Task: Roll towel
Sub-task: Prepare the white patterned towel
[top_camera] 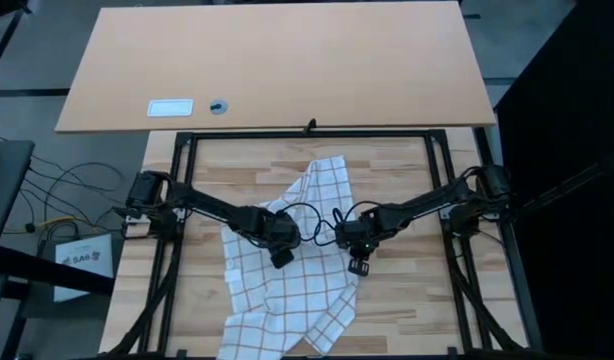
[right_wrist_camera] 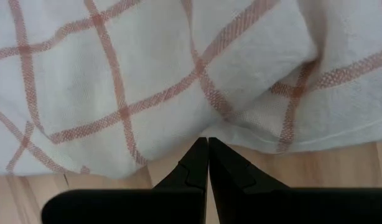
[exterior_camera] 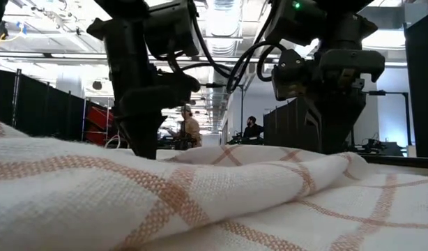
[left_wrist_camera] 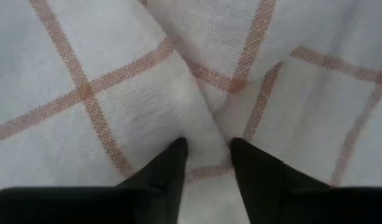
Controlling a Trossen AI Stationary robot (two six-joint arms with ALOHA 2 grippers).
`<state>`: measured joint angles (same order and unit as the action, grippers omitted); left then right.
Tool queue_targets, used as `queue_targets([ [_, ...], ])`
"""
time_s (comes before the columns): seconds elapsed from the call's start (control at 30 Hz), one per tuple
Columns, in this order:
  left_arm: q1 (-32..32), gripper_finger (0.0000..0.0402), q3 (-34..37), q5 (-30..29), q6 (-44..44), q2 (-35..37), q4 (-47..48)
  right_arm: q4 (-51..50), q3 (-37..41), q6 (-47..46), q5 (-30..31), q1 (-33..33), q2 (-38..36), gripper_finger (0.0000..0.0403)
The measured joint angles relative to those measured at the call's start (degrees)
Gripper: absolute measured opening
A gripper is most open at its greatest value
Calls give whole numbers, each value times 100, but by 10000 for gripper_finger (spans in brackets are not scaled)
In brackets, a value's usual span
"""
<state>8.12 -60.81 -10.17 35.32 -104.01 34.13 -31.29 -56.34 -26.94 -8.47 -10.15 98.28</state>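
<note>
The white towel (top_camera: 287, 270) with brown-orange check lines lies crumpled on the wooden table (top_camera: 407, 300). It runs from the far middle to the near edge and also fills the low view (exterior_camera: 200, 195). My left gripper (top_camera: 280, 258) stands on the towel's middle, with cloth between its fingers (left_wrist_camera: 206, 149). My right gripper (top_camera: 359, 265) is shut, and its tips (right_wrist_camera: 208, 142) are at the towel's right edge (right_wrist_camera: 253, 140), over bare wood. My left gripper is closing on a raised fold of the towel (left_wrist_camera: 209, 134) between its two fingers, near the towel's middle. The fingers come from above, pointing down. The towel around the fold lies slack on the table. I cannot tell whether my right gripper's shut tips touch the towel's hemmed edge (right_wrist_camera: 241, 138).
A tan board (top_camera: 287, 60) at the far side carries a small white card (top_camera: 170, 107) and a small round blue thing (top_camera: 218, 106). Black frame rails (top_camera: 307, 134) border the table. Bare wood lies to the left and right of the towel. People (exterior_camera: 189, 125) stand in the room behind.
</note>
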Motion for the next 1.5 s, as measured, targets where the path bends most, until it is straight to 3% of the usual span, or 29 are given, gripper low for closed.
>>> queue_targets([
  [0.1, -2, 19, -1, -111, -103, 35, 86, 1, 0, 4, 0, 0, 0, 0],
  [0.17, -4, 10, -76, -127, -107, 163, 370, 3, 0, 4, 92, 1, 0, 0],
  [0.3, -20, 3, -513, -126, -477, 603, 997, 231, 0, 39, 146, -43, -24, 0],
  [0.53, -261, 1, -532, -16, -851, 927, 1167, 1792, -17, 160, 122, 33, -52, 0],
  [0.67, -298, 1, -363, 27, -829, 925, 950, 1896, -24, 300, 147, 152, 113, 0],
  [0.93, -317, 0, -296, 40, -812, 920, 855, 2305, -67, 295, 252, 51, 1144, 0],
  [1.17, -404, 0, -298, 98, -1013, 1074, 1463, 2272, -66, 315, 280, -100, 1204, 0],
  [1.5, -1678, 0, -304, 100, -2263, 2433, 2305, 2175, -50, 224, 254, -243, 1209, 0],
])
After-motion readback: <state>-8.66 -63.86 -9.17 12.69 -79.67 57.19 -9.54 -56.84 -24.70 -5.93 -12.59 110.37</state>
